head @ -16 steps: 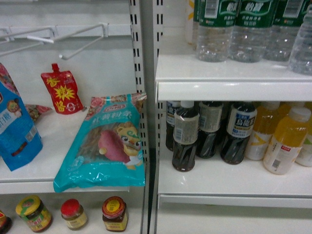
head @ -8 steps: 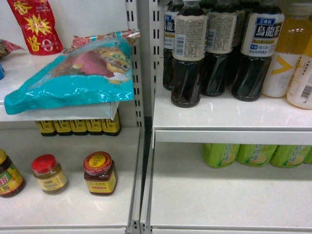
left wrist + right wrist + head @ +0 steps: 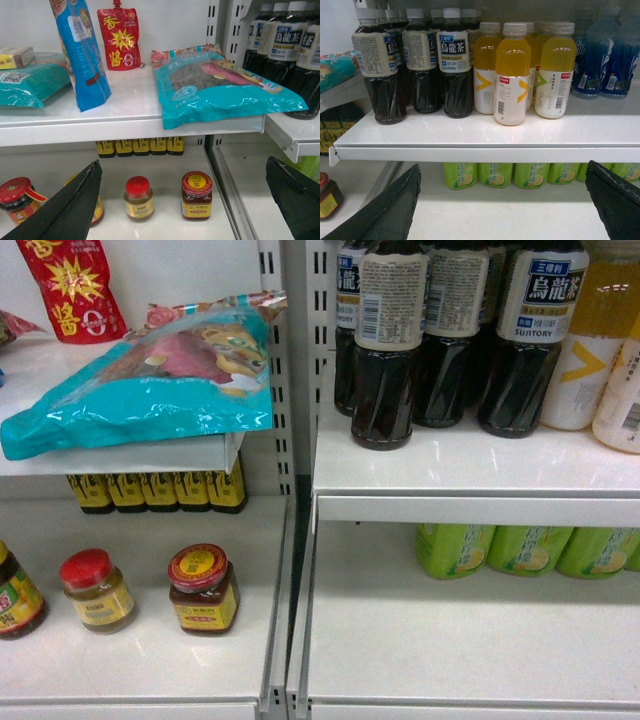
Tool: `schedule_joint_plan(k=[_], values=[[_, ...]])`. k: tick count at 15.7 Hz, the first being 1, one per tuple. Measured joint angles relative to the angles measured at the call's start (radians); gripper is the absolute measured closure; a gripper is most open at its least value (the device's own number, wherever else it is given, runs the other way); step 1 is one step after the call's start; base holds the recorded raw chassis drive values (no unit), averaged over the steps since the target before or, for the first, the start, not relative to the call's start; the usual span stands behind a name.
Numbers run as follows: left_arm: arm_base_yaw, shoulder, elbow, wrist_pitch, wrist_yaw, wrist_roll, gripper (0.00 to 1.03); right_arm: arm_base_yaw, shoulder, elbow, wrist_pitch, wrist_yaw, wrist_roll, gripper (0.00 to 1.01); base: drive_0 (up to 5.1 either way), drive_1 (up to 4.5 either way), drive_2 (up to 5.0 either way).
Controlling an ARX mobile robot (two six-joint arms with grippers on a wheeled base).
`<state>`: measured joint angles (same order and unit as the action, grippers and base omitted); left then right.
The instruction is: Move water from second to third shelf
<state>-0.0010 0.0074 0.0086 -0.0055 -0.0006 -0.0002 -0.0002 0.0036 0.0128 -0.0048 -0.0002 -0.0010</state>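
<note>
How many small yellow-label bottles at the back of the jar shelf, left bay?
5 yellow-label bottles, side by side in one row against the back wall, under the shelf holding the teal bag and behind the jars. More could sit hidden behind them.

The head camera looked forward and slanting down at two shelf bays split by a slotted upright (image 3: 297,370), close enough to crop the tea bottles (image 3: 388,340) at the neck. The left wrist camera sat lower and faced the left bay almost level, its view taking in the teal snack bag (image 3: 220,87) and the red-lidded jars (image 3: 196,196), both shared with the head view. The right wrist camera faced the right bay level, sharing the tea bottles (image 3: 453,70) and green bottles (image 3: 495,175).
</note>
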Motion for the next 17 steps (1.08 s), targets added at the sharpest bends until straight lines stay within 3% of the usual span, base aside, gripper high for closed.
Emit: schedule_joint_plan(k=[17], values=[[0.0, 0.0, 0.0, 0.0, 0.0, 0.0, 0.05, 0.0, 0.0, 0.0, 0.0, 0.0, 0.0, 0.03, 0.0, 0.0, 0.0]])
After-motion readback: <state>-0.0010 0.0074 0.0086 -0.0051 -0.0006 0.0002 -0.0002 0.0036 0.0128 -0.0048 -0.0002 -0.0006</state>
